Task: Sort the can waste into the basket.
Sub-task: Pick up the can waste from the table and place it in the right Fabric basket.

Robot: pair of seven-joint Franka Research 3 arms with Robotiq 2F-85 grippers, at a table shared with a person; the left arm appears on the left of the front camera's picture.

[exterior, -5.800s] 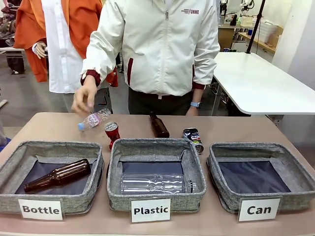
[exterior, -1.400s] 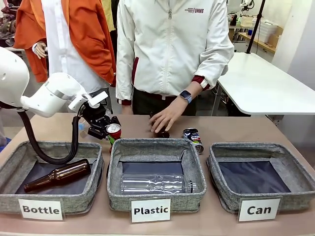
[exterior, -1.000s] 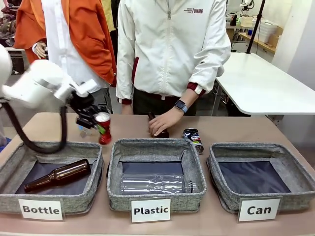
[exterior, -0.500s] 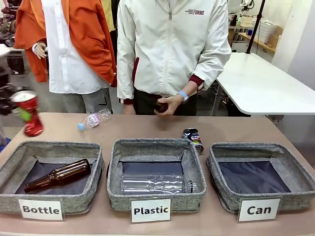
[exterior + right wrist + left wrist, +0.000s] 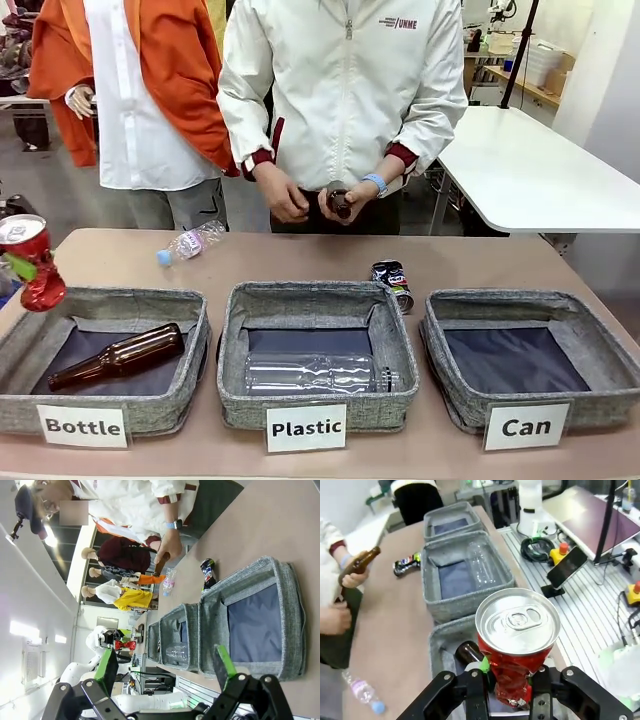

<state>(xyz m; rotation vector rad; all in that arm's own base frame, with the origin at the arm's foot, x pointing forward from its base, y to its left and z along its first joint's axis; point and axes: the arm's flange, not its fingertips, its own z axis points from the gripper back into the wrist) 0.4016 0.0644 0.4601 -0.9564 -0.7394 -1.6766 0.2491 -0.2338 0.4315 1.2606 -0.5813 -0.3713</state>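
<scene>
Red can: clamped by its crushed lower body between the clenched fingers of the left gripper, silver top up. Hanging above the left end of the "Bottle" basket, at the opposite end of the row from the "Can" basket. Black can: lying on the table, just behind the "Plastic" basket, not held.

Advised for the carry:
- Hold height above all three rims while crossing.
- Keep the grip firm, dented metal being likely to slip or twist.
- Release only once squarely over the dark lining of the "Can" basket, low enough to avoid a bounce out.

Right gripper: spread wide, grasping nothing, near the "Can" basket. Worth holding clear of the crossing path.

Contents:
- "Bottle" basket: one brown glass bottle, lying on its side.
- "Plastic" basket: one clear plastic bottle.
- "Can" basket: dark lining bare, no can in it yet.
</scene>
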